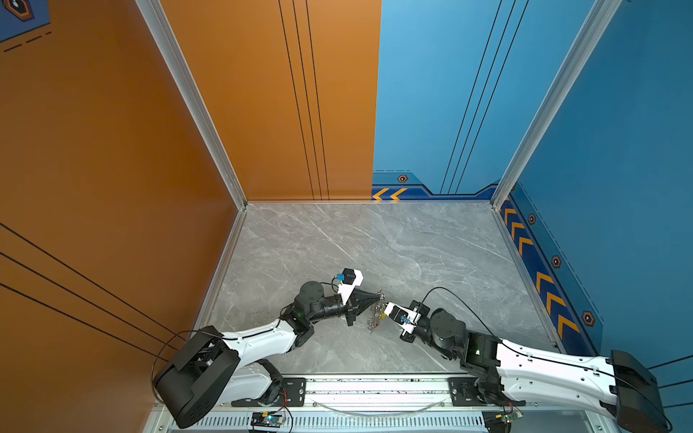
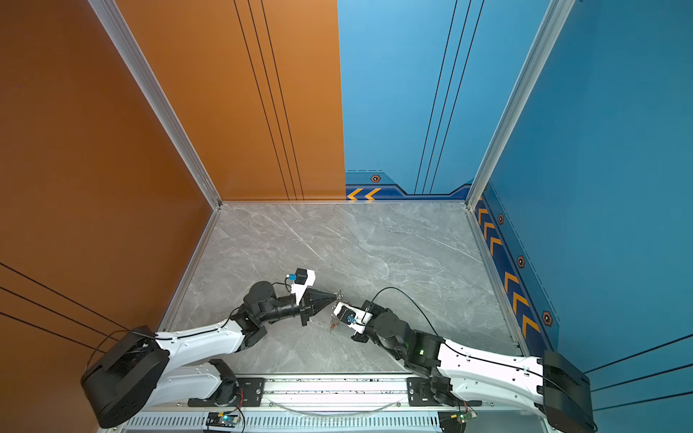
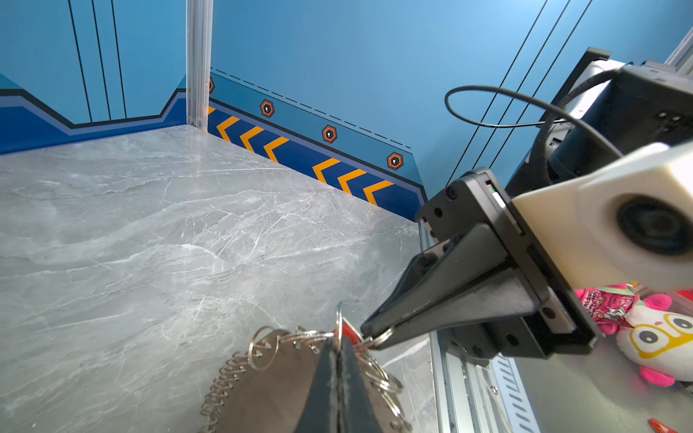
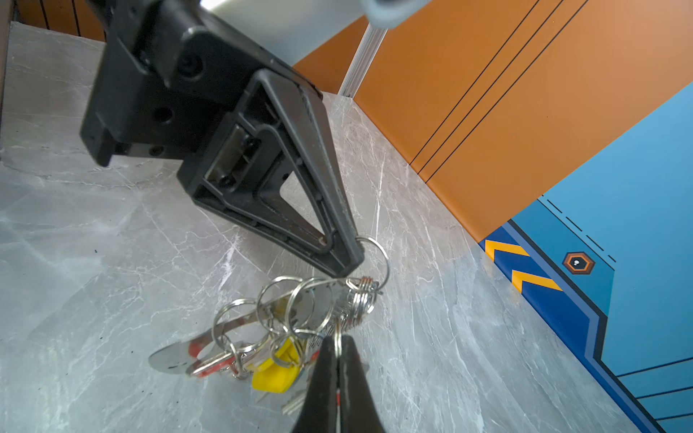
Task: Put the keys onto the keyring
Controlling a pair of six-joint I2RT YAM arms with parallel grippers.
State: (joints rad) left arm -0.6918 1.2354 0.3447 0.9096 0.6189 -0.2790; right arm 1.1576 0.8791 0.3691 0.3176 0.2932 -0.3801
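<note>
**Item:** keys, a small bunch strung on linked metal rings.

**Place:** held between the two gripper tips, over the near middle of the table.

**Tools:**
- Left gripper: jaws together, clamped on the large end ring.
- Right gripper: jaws together, pinching a smaller ring seen edge-on.

**Hidden or unclear:**
- In both top views the bunch is only a small glint, and no single key can be told apart.
- In the left wrist view that arm's own fingers cover most of the bunch. Only a red scrap, a chain of rings and a large flat round disc show.
- In the right wrist view rings partly cross the yellow key head, and its blade is hard to make out.
- Whether the lowest keys touch the table cannot be told.

**Lie:**
- The bunch trails from the pinched rings, and in both top views its long axis runs from the gripper tips toward the near edge.
- The red-trimmed key shows its flat face to the right wrist camera, with its length leading away from the ring cluster.
</note>
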